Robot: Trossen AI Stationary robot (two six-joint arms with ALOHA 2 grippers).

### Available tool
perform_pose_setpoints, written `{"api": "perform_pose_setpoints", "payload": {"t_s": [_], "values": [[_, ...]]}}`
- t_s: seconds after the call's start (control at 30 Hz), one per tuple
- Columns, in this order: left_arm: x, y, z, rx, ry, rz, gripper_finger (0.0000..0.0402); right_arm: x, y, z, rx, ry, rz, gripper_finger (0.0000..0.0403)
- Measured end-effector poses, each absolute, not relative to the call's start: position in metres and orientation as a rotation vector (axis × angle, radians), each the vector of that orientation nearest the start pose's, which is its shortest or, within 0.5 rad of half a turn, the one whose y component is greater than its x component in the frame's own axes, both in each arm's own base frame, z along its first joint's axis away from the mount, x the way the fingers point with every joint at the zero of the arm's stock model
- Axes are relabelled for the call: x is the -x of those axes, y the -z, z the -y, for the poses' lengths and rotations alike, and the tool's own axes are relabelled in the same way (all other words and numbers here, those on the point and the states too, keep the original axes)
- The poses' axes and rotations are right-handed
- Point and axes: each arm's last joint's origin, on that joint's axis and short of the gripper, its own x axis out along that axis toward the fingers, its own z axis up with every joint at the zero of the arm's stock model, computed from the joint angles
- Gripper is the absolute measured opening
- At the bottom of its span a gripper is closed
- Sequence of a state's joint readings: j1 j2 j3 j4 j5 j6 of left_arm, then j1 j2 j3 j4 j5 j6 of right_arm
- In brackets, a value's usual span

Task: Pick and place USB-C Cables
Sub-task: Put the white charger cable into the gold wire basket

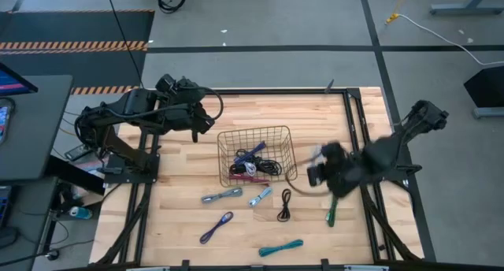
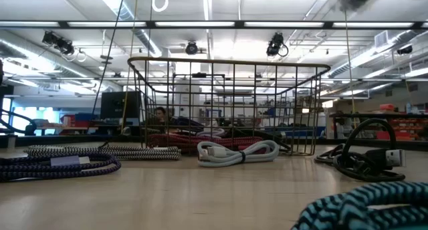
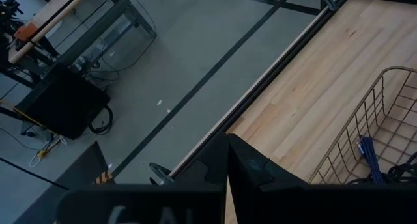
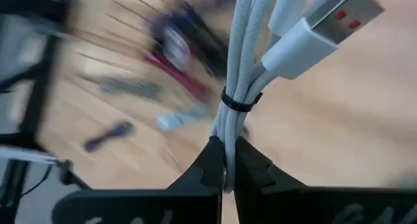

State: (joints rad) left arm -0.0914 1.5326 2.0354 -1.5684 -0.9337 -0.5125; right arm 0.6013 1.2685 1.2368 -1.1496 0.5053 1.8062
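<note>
The left gripper (image 1: pixel 206 126) waits at the worktop's (image 1: pixel 181 176) far left edge, raised just outside the basket's far left corner, with its jaws clenched on nothing; the left wrist view shows the two dark fingers (image 3: pixel 225 160) pressed together above bare wood beside the basket wall. Across the near half of the worktop, loose cables lie apart from one another: a grey-silver cable (image 1: pixel 221 195), a purple cable (image 1: pixel 216 226) nearer the front edge, a light blue-white cable (image 1: pixel 260 196), a teal cable (image 1: pixel 281 247) at the front, and a small black cable (image 1: pixel 285 205). The wire mesh basket (image 1: pixel 256 133) stands mid-worktop and holds several cables, among them a blue-purple cable (image 1: pixel 252 154), a maroon cable (image 1: pixel 248 177) and a black cable (image 1: pixel 269 167). Right of the basket, the right gripper (image 1: pixel 316 170) hangs above the worktop, blurred in the high view; its jaws are grasping a white cable bundle (image 4: pixel 242 74) by one end, and the right wrist view shows the bundle, cinched by a thin black tie, with a white plug at the free end. A green cable (image 1: pixel 331 217) lies on the wood under the right arm.
</note>
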Motion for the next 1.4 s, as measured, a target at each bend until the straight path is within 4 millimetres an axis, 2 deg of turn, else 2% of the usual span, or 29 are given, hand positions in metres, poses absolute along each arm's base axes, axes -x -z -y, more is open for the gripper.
{"api": "perform_pose_setpoints", "payload": {"t_s": [0.1, 0.23, 0.37, 0.5, 0.63, 0.87, 1.17, 1.4], "values": [[-0.238, -0.464, -0.002, -0.089, -0.963, -0.721, 0.0011, -0.203, -0.353, -0.095, -0.861, 0.652, -0.664, 0.0014], [-0.238, -0.464, -0.002, -0.089, -0.963, -0.721, 0.0011, -0.218, -0.384, -0.067, -0.659, 0.491, -0.67, 0.0014], [-0.238, -0.464, -0.002, -0.089, -0.963, -0.721, 0.0011, -0.236, -0.398, -0.041, -0.47, 0.255, -0.648, 0.0014], [-0.238, -0.464, -0.002, -0.09, -0.963, -0.722, 0.0011, -0.253, -0.4, -0.017, -0.384, 0.033, -0.64, 0.0014], [-0.238, -0.463, -0.001, -0.084, -0.954, -0.727, 0.0011, -0.27, -0.382, 0.005, -0.398, -0.052, -0.743, 0.0014], [-0.238, -0.462, 0.0, -0.058, -0.914, -0.747, 0.0011, -0.303, -0.326, 0.025, -0.342, -0.068, -1.042, 0.0014], [-0.239, -0.462, 0.0, -0.058, -0.914, -0.747, 0.0011, -0.34, -0.259, 0.029, -0.217, -0.176, -1.275, 0.0014], [-0.239, -0.462, 0.0, -0.058, -0.914, -0.747, 0.0011, -0.351, -0.232, 0.03, -0.183, -0.228, -1.36, 0.0014]]}}
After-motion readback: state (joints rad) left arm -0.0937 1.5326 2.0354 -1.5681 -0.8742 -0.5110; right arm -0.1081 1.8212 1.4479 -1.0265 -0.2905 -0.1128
